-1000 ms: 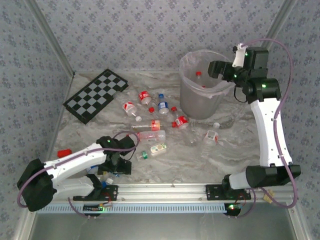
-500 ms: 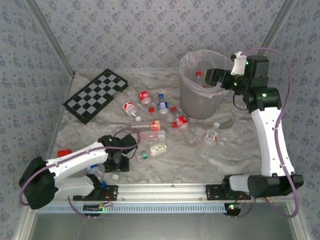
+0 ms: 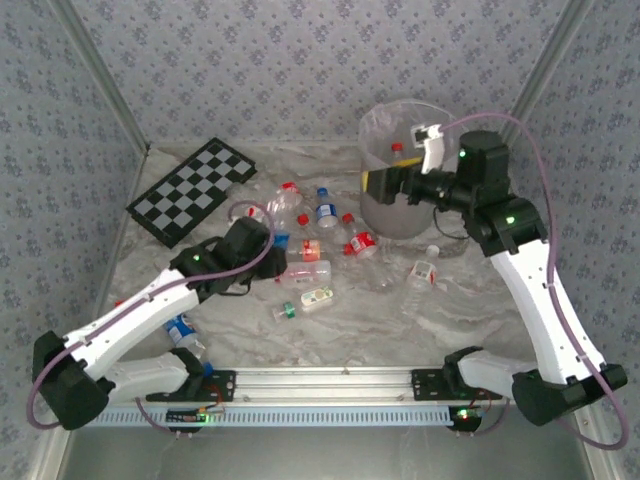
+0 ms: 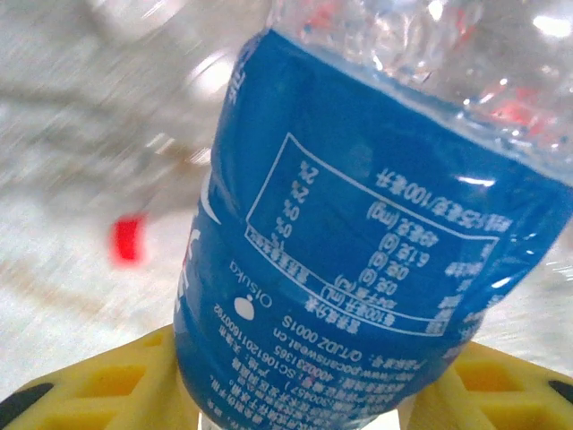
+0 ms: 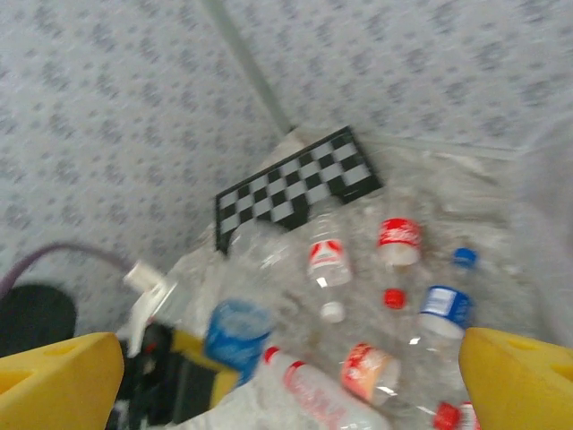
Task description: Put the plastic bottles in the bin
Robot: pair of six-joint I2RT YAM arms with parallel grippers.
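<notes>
Bottle [image 4: 358, 269]: clear, blue label, white print. Left fingers [image 4: 98, 394] and right fingers [image 5: 54, 376]: yellow. Board [image 3: 192, 189]: black-and-white chequers. Bin [image 3: 400, 222]: translucent grey. Worktop [image 3: 450, 320]: grey-white marbling. Walls [image 3: 300, 60]: pale blue, small floral repeat.

1. One round translucent grey plastic bin [image 3: 400, 205].
2. One red-capped clear plastic bottle [image 3: 397, 151] inside the bin.
3. Roughly eleven small clear plastic bottles [image 3: 303, 270] outside the bin, to its left and front; among them at least four red-labelled bottles [image 3: 290, 192] and three blue-labelled bottles [image 3: 325, 211].
4. One black-and-white chequered board [image 3: 195, 190], far left of the bin.
</notes>
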